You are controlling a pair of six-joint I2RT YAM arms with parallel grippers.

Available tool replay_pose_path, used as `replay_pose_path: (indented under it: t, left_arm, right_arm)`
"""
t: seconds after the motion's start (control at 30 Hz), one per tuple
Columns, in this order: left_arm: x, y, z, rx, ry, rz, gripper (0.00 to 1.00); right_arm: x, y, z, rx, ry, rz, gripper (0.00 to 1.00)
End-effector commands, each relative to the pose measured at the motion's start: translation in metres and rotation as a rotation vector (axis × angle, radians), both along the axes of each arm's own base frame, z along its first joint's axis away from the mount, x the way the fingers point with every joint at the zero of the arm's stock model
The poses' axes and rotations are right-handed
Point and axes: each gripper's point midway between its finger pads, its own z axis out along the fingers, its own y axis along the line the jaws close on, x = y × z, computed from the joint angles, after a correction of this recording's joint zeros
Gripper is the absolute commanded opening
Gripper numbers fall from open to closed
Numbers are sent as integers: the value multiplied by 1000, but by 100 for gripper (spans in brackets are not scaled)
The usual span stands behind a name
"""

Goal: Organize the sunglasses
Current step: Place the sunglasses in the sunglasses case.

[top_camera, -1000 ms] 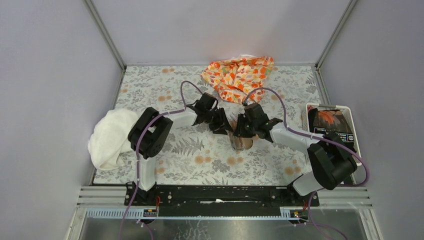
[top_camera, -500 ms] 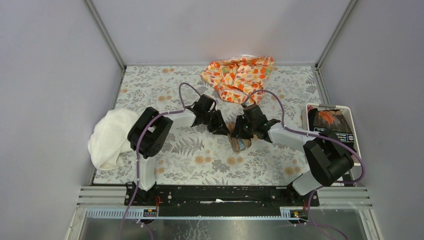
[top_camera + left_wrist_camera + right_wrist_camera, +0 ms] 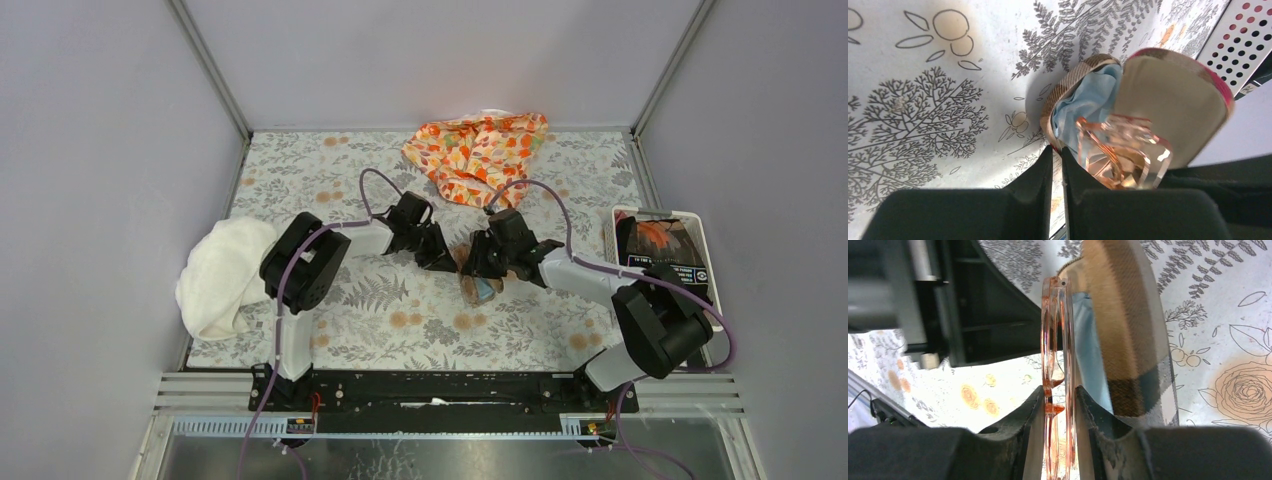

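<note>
The sunglasses (image 3: 1058, 340), with a thin orange-pink frame, are folded and held edge-on in my right gripper (image 3: 1059, 390), which is shut on them. They hang at the mouth of the open brown plaid case (image 3: 1128, 315), against the blue cloth (image 3: 1090, 350) inside it. In the left wrist view the sunglasses (image 3: 1118, 155) sit between the case's lid (image 3: 1168, 100) and the blue cloth (image 3: 1088, 107). My left gripper (image 3: 1057, 152) is shut on the case's lower rim (image 3: 1068, 85). From above, both grippers, left (image 3: 452, 262) and right (image 3: 478, 268), meet at the case (image 3: 478, 290) in mid-table.
An orange floral cloth (image 3: 478, 152) lies at the back centre. A white towel (image 3: 222, 272) is bunched at the left edge. A white perforated basket (image 3: 700, 225) holding a dark packet stands at the right edge; it also shows in the left wrist view (image 3: 1243, 35).
My right gripper has shifted a little left with the sunglasses, closer into the open case. The left gripper has closed on the case rim.
</note>
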Motion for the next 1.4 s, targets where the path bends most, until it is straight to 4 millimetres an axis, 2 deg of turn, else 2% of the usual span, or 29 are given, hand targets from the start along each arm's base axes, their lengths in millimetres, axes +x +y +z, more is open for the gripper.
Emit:
replay_pose_path:
  t: [0.0,0.2,0.4,0.53,0.73,1.1,1.27,1.37]
  left_arm:
    - [3,2,-14,21,0,5,14]
    - [6,1,-15,22,3,5,14]
    - [8,3,-15,29,3,4,13]
    - [10,4,-15,32,2,4,13]
    - [10,5,-14,29,2,1,13]
    - [11,4,-16,27,5,0,13]
    - [9,5,-17,27,8,0,12]
    - [9,5,-17,25,9,0,12]
  right_arm:
    - [10,12,37,67,-103,40,31]
    - [7,4,36,17,-97,54,31]
    - [14,-11,28,-147,-112,132,31]
    - [12,-9,23,-178,-93,214,32]
    - [15,-13,10,-220,-77,210,32]
    - [6,-10,-8,-183,-27,187,33]
    - [3,-9,-10,-167,-12,174,38]
    - [2,-9,-10,-158,-8,161,47]
